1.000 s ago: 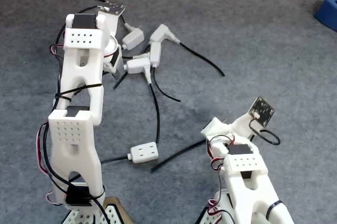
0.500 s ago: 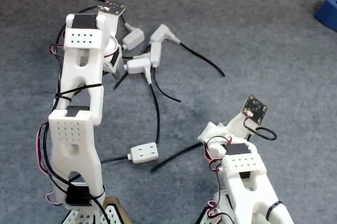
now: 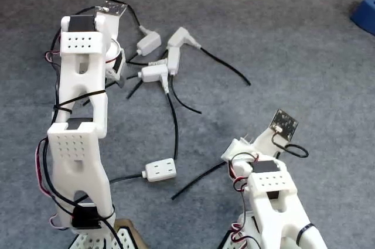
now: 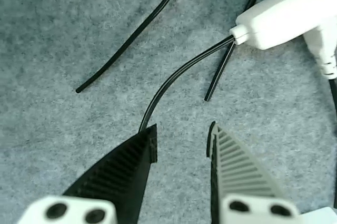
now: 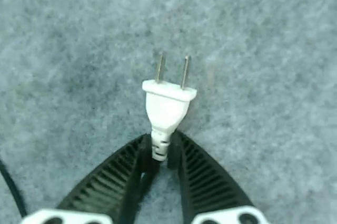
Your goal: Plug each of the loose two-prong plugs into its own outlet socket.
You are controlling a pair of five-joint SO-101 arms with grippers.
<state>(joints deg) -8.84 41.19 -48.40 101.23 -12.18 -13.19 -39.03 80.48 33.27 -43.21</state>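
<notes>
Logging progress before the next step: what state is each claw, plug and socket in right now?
right claw: shut on the held plug's neck.
held plug: unplugged, prongs bare, pointing away from the claw.
left claw: open, empty, over the carpet.
near socket: slots empty, lying on the carpet.
far connectors: lying on the carpet; cannot tell whether any are joined.

A blue object point(image 3: 364, 13) lies at the grey carpet's point(image 3: 304, 55) edge.
</notes>
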